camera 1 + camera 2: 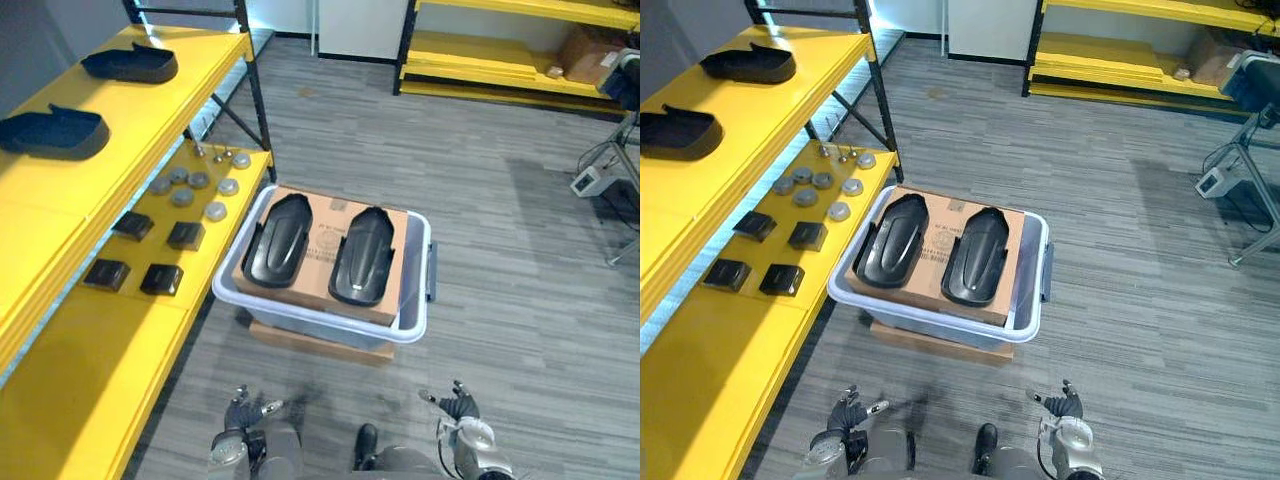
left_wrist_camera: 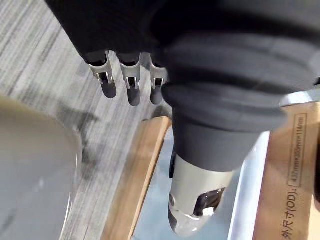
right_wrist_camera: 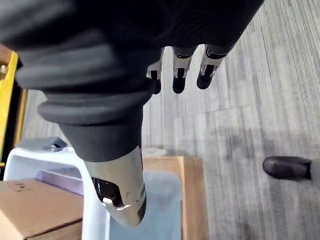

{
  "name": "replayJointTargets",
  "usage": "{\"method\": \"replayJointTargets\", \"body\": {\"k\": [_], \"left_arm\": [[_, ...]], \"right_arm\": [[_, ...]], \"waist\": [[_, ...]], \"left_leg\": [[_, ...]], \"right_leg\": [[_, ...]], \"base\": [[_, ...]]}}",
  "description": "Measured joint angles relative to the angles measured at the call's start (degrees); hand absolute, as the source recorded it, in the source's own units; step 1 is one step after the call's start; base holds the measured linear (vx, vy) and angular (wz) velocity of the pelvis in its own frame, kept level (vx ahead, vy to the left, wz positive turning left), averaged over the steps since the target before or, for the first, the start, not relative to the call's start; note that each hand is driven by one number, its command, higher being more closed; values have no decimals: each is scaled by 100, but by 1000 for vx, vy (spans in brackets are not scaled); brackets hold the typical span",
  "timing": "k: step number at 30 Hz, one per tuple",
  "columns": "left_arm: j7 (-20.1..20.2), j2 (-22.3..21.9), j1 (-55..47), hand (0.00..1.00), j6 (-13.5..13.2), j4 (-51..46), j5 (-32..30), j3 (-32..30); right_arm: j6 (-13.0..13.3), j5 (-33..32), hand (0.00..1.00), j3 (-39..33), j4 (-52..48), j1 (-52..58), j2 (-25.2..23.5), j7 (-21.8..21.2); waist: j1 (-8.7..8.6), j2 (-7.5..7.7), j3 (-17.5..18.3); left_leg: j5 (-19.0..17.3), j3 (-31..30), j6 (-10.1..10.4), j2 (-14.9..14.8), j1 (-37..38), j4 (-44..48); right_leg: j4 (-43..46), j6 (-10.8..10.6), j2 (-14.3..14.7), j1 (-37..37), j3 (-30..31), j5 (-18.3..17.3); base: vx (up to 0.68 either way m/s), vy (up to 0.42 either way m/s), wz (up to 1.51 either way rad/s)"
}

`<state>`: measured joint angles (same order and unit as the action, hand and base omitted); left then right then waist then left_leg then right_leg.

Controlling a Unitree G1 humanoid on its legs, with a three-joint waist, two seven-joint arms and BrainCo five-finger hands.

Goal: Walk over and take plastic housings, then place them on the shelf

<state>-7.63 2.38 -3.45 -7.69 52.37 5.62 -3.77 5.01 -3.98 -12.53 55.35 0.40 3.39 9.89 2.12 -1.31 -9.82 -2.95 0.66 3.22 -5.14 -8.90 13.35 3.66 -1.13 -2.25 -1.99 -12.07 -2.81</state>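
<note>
Facing the grey bin (image 1: 414, 322), approach step looking nearly done: two plastic housings (image 1: 278, 240) are lying on cardboard (image 1: 325, 222) atop it. Left hand (image 1: 241, 410) and right hand (image 1: 459, 405) are hanging released, empty; reaching down likely next.

Head stereo pair looks steeply down from high up at the white bin (image 1: 320, 325), the floor (image 1: 500, 200) and the yellow shelf (image 1: 60, 330) on the left. Both eyes share nearly everything. Wrist cameras sit very close behind the left hand (image 2: 131, 92) and right hand (image 3: 179, 82), facing the floor. Both catch the bin's edge and the wooden board (image 2: 135, 185) beneath.
</note>
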Motion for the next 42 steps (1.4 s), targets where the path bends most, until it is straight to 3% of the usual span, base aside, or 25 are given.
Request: {"method": "replayJointTargets", "body": {"k": [5, 14, 17, 23, 27, 30, 36, 39, 42], "left_arm": [[8, 138, -152, 0, 3, 97, -35, 149], [14, 265, -292, 0, 35, 313, -160, 195], [14, 273, -344, 0, 52, 352, -174, 189], [24, 370, -461, 0, 46, 210, -182, 185], [93, 359, -521, 0, 29, 119, -174, 205], [124, 353, -565, 0, -9, 34, -169, 288], [121, 346, -577, 0, -45, -18, -152, 419], [108, 341, -569, 0, -53, -45, -145, 434], [66, 325, -477, 0, -124, -194, -102, 505]], "right_arm": [[-8, 8, 0, -8, 0, 177, -40, -5], [-16, 3, 0, -140, 2, 375, -112, 0], [-47, -50, 0, -664, -103, 457, -61, 17], [-83, -276, 0, -1190, -1769, 548, 339, 350], [25, -178, 0, -946, -3170, 315, 392, 543], [111, 38, 0, -565, -3549, 36, 380, 621], [92, 609, 0, 216, -3512, -683, 363, 641], [-57, 952, 0, 315, -2909, -1190, 362, 731], [-222, 1139, 0, 348, -2047, -1903, 373, 913]], "waist": [[-10, 67, 53], [-123, 275, 257], [-136, 272, 394], [-149, 257, 411], [-159, 240, 431], [-146, 215, 443], [-112, 176, 450], [-82, 146, 417], [77, 109, 146]], "left_leg": [[77, 120, -118, 332, 630, -590], [472, 305, -234, 427, 1136, -1595], [590, 364, -251, 432, 1187, -1870], [589, 461, -253, 458, 1136, -1876], [588, 468, -254, 484, 1087, -1877], [588, 466, -254, 487, 1047, -1877], [608, 391, -276, 507, 876, -1875], [648, 283, -325, 532, 766, -1875], [763, 158, -321, 533, 547, -1875]], "right_leg": [[-6, -219, -315, -331, 48, -151], [-43, -294, -387, -264, 227, -213], [-58, -300, -379, -154, 301, -207], [-98, -339, -394, -65, 432, -162], [-209, -322, -376, -61, 433, -106], [-294, -320, -368, -62, 427, -68], [-314, -320, -375, 28, 353, -48], [-314, -320, -389, 72, 242, -34], [-297, -303, -388, 236, 120, 27]], "base": [[185, 91, 5], [10, 9, -10], [-20, 3, -11], [-9, 12, -10], [0, 0, 0], [0, 0, 0], [9, -2, 7], [-3, 0, 19], [-52, -1, 18]]}}
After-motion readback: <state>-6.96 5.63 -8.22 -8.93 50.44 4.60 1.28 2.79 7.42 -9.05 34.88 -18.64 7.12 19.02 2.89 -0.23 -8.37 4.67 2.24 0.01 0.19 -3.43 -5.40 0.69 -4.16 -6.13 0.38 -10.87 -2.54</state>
